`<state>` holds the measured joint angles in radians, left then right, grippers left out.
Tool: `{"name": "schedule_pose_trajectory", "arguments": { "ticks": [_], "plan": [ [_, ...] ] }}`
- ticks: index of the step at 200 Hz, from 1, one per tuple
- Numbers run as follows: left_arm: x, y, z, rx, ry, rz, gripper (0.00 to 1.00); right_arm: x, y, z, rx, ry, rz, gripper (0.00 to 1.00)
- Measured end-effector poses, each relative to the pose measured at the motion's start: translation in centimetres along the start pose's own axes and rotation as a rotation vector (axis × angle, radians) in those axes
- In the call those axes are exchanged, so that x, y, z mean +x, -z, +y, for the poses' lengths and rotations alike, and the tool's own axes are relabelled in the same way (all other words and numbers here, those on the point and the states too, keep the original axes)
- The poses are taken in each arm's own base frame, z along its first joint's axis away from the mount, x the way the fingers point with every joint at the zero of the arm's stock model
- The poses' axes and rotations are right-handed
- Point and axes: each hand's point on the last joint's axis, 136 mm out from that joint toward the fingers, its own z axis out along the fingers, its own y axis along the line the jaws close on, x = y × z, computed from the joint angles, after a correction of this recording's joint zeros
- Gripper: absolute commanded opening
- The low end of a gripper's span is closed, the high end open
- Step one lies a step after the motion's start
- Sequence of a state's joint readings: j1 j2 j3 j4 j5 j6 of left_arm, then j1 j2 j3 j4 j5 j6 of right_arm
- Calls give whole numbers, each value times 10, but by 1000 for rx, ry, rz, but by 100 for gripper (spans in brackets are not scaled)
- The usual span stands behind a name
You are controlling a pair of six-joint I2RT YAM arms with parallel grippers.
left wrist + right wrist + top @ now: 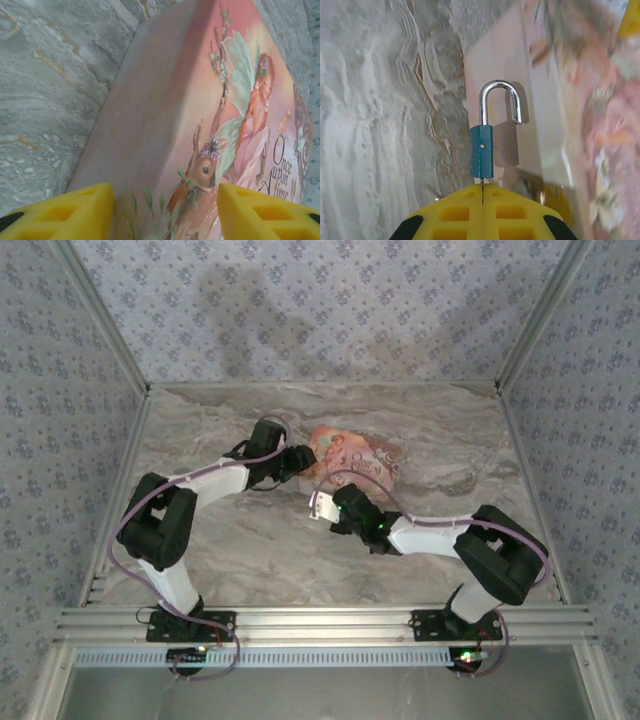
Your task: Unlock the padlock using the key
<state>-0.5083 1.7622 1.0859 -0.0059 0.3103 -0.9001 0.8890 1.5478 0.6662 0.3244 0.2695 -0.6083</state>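
2 black-and-white arms, each ending in a yellow-fingered pincer

The left arm [170, 540] and right arm [485, 550] share 1 build: bulky black joint housings, white link tubes between them, and a thin lilac cable [128, 515] looped along each from base to wrist. Black base plates [190, 625] carry small red and green lights, and 2 more green lights glow near the right wrist. The left pincer [165, 212] and right pincer [482, 212] have bright yellow moulded fingers [65, 215] with square pockets sunk into them and black mounts at their outer corners.
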Motion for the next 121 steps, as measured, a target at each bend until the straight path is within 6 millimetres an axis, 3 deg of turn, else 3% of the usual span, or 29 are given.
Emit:
{"name": "schedule_pose_trajectory", "arguments": {
  "ticks": [71,121],
  "plan": [
    [2,2,3,0,8,9,58,-19,5,-5,19,8,-48,0],
    [-6,38,16,-4,29,-62,59,-43,28,-2,14,11,-114,0]
  ]
}}
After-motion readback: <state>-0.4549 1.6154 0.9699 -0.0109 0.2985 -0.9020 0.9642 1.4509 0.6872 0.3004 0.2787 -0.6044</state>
